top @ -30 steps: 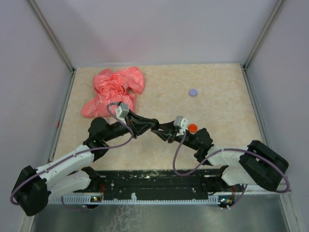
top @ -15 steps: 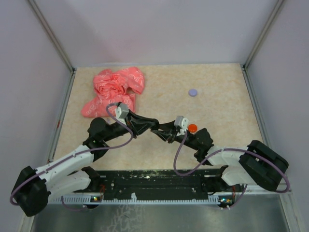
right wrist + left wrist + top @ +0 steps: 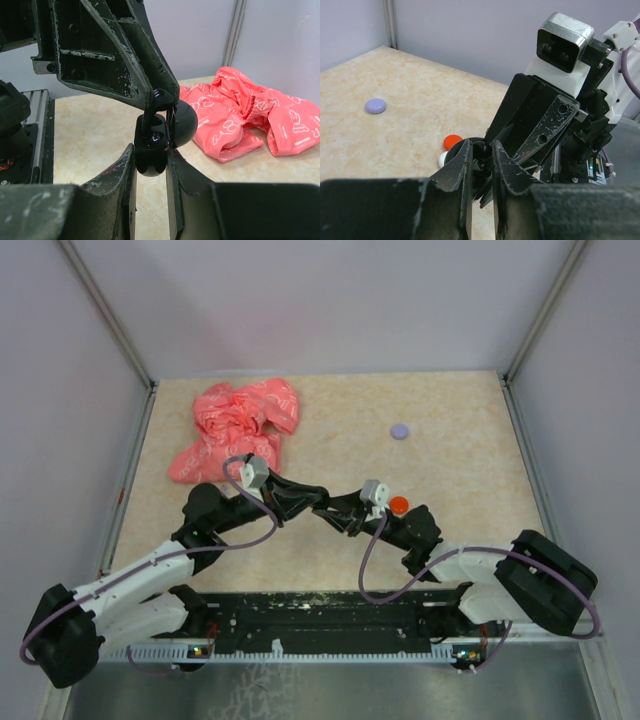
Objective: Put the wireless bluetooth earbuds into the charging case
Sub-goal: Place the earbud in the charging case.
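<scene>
No visible change over the last second: both arms stay locked together just nearward of worktop centre. The right claw (image 3: 150, 152) clamps the open black charging case (image 3: 151, 140). The left claw (image 3: 482, 150) pinches a black earbud (image 3: 150, 120), its stem partly inside the case. Seating looks unfinished.

The table (image 3: 450, 530) has a beige, marbled top, boxed in by pale walls on three sides. Taking the overhead view with 12 o'clock at the far wall, a crumpled pink plastic bag (image 3: 235, 425) printed with white marks lies at about 10 o'clock. A pale purple round disc (image 3: 401, 430) sits alone at 2 o'clock, well apart from the bag. Between 3 and 4 o'clock lies a red round disc (image 3: 399, 504), with a white disc (image 3: 442, 159) just beside it, partly hidden.
</scene>
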You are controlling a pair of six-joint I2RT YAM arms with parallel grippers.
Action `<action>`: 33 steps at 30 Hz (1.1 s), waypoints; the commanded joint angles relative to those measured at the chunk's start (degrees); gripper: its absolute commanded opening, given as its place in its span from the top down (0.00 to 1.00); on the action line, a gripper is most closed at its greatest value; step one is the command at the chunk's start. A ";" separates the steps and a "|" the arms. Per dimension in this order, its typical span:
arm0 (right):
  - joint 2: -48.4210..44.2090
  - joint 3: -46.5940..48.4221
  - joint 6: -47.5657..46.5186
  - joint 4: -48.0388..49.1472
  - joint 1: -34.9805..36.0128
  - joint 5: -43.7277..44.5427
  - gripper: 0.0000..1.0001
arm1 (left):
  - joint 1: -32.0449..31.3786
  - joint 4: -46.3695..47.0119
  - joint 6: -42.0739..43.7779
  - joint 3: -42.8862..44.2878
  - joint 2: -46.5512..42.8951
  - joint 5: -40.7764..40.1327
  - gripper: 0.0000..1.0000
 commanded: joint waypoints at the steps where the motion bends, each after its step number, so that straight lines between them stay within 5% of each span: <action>1: -1.07 1.59 0.07 5.18 0.56 -0.30 1.00 | -0.43 -4.46 2.17 0.20 -1.33 -0.35 0.89; 33: -3.69 0.72 2.23 8.24 0.56 0.68 1.00 | -1.28 -0.54 -1.02 -1.17 -0.04 0.60 0.85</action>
